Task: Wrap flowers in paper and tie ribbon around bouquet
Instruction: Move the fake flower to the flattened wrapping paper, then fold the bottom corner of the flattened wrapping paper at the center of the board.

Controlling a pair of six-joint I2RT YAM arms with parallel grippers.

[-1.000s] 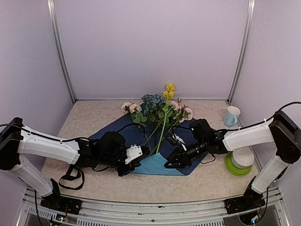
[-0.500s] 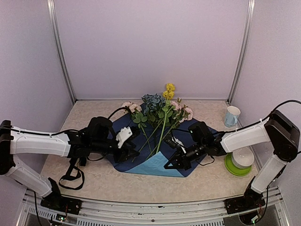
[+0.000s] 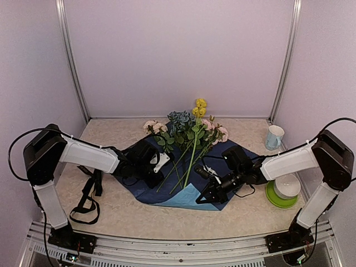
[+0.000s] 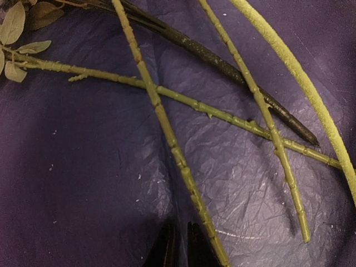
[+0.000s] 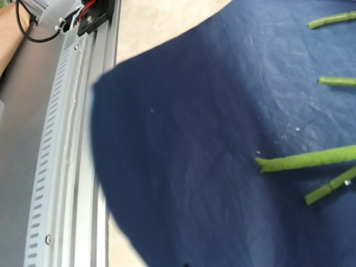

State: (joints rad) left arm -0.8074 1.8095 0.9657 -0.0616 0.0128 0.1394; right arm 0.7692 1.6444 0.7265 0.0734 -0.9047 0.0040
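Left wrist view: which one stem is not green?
The dark stem, nearly black, slanting from top centre to lower right; the other stems are green.

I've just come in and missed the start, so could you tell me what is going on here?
Two robot arms are wrapping flowers that lie on blue paper. The right gripper is shut at the paper's near edge, apparently pinching it beside a corner folded over to show lighter blue. The left gripper, fingertips almost together, is down among the stems. The black ribbon lies unused at the left.
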